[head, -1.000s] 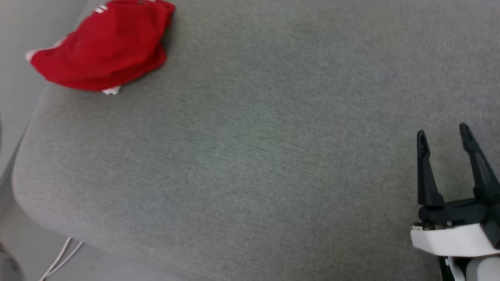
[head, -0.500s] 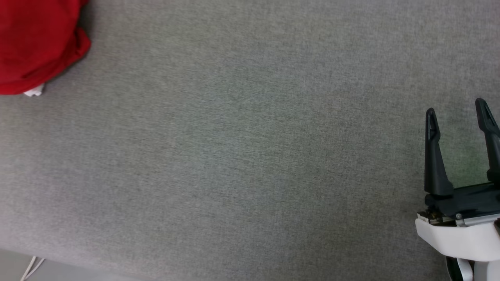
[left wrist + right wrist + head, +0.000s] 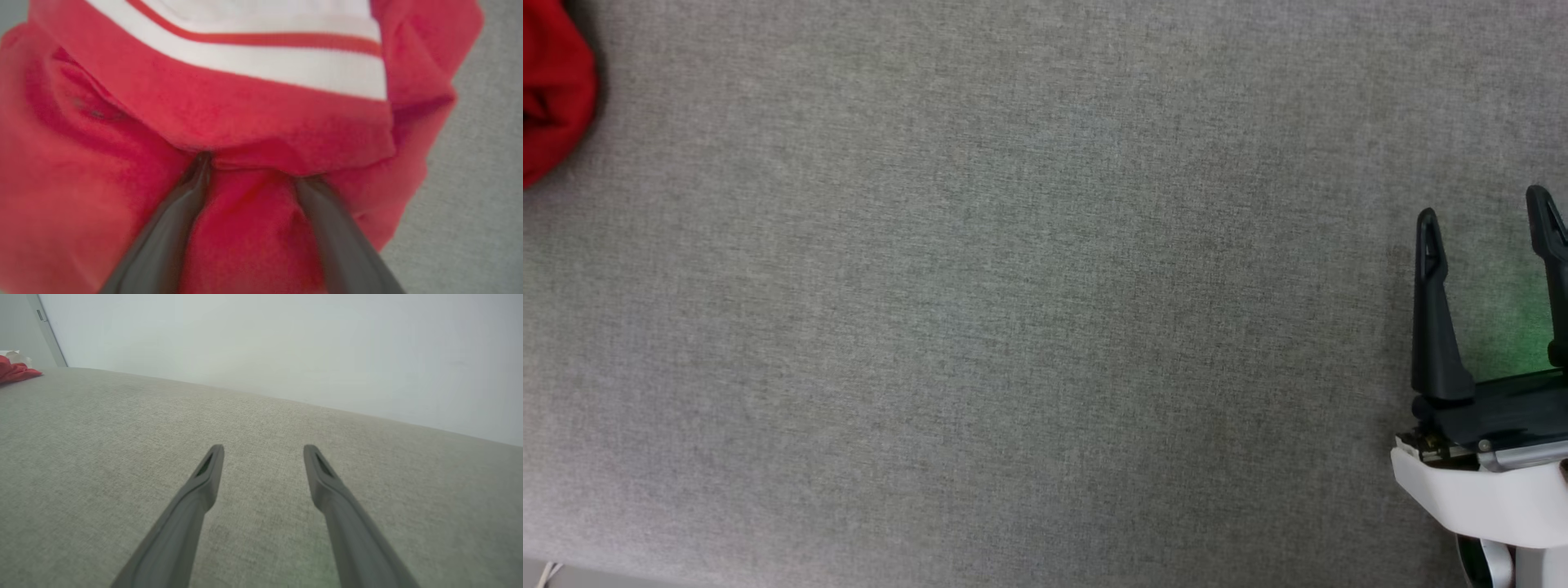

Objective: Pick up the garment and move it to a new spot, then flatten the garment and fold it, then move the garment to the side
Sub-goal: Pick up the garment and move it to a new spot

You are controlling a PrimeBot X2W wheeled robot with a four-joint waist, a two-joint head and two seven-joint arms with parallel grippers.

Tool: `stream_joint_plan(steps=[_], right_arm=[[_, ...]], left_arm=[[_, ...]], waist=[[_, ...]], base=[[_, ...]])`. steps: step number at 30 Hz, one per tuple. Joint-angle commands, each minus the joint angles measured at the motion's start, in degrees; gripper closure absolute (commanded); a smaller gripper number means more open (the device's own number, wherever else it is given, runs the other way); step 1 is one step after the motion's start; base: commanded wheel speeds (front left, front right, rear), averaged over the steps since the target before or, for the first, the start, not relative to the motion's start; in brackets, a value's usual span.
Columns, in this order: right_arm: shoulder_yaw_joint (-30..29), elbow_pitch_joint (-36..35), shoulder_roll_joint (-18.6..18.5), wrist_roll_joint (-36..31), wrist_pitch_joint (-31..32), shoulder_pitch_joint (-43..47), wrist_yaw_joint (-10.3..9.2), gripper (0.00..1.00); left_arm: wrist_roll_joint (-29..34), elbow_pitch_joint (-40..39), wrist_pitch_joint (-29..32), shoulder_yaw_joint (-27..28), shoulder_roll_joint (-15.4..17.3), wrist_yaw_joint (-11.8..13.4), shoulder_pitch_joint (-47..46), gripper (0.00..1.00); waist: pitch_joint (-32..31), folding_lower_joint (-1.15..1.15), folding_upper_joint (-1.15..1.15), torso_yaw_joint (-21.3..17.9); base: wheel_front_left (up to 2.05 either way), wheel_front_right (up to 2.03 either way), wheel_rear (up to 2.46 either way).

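Your head camera has swung right since a second ago, so the whole picture has shifted: the surface's rounded corner and most of the floor have gone from view, and the garment (image 3: 551,90) now shows as a red bulge cut by the top left edge. The right gripper sits slightly higher in that view.

The grey fabric-covered surface (image 3: 1045,327) spreads across the head view, with a pale wall (image 3: 286,343) behind it in the right wrist view.

The garment lies bunched, well apart from your right gripper (image 3: 1483,208), far off to its left. Its long axis can't be told; in the left wrist view its white striped band (image 3: 253,69) runs across, sloping down to the right.

Your left gripper (image 3: 253,169) is spread wide, its tips tucked under a red fold with cloth between the fingers, not pinched. Your right gripper stands wide apart too, holding nothing, above bare surface.
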Motion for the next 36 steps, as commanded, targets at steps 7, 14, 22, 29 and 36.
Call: stream_joint_plan(steps=[7,14,22,29,36], right_arm=[[0.65,0.55,-0.01,0.19,-0.13,-0.80,-0.04,0.00],[0.63,1.84,0.00,0.88,-0.13,-0.79,-0.04,0.00],[1.79,4.51,0.00,3.31,-0.13,0.49,-0.04,0.00],[2.18,5.83,0.00,5.53,-0.14,1.92,-0.04,0.00],[2.68,6.61,0.01,7.84,-0.13,2.55,-0.04,0.00]], left_arm=[[-2.09,2.18,-0.49,-7.42,-2.96,-0.22,2.70,1.00],[-2.16,2.52,-5.26,-11.66,-0.06,-0.08,-0.11,1.00],[-0.51,-2.80,-12.06,-17.06,3.44,-0.08,-5.39,1.00],[2.40,-11.98,-13.66,-21.78,5.14,-0.09,-10.09,1.00],[5.31,-21.03,-12.03,-25.35,4.05,-0.09,-15.04,1.00]], waist=[[-0.01,0.00,0.00,-0.34],[-3.63,0.00,0.00,0.73],[-11.33,0.00,0.00,1.23],[-16.72,0.00,0.00,1.02],[-20.64,0.00,0.00,-1.44]], base=[[0.00,0.00,0.00],[0.00,0.00,0.00],[0.00,0.00,0.00],[0.00,0.00,0.00],[0.00,0.00,0.00]])
